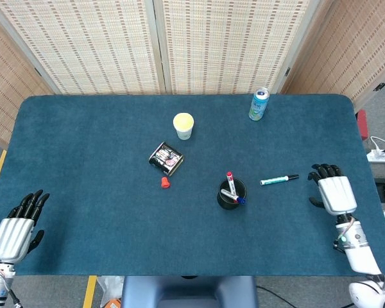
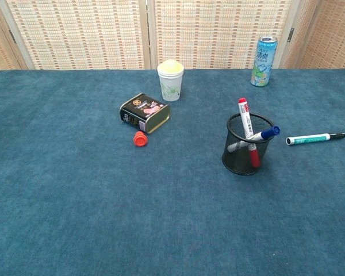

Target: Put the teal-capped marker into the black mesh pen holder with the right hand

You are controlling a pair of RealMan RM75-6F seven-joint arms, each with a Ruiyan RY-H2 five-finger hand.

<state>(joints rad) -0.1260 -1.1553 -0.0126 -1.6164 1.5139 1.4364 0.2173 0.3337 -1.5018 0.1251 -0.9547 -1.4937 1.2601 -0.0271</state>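
A blue felt-covered table (image 1: 83, 147) carries everything, and the robot's two hands sit at its near corners: the left hand (image 1: 16, 224) rests well apart from all objects with fingers spread and nothing in them, while the right hand (image 1: 332, 189) hovers near the right edge, fingers apart and empty, just beside the marker's black tail end. Toward the back stand a drink can (image 2: 264, 61) and a paper cup (image 2: 171, 80); a small tin (image 2: 145, 112) lies on its side with a red cap (image 2: 139, 138) near it. The black mesh pen holder (image 2: 246, 151) stands upright holding a red-capped marker (image 2: 244, 118) and a blue-capped marker (image 2: 264, 134). The teal-capped marker (image 2: 314, 138) lies flat on the felt, apart from the holder on its right. A likely risk is the thin pen rolling away under clumsy fingertips, or the hand knocking the light holder over during insertion because the two markers crowd its mouth.
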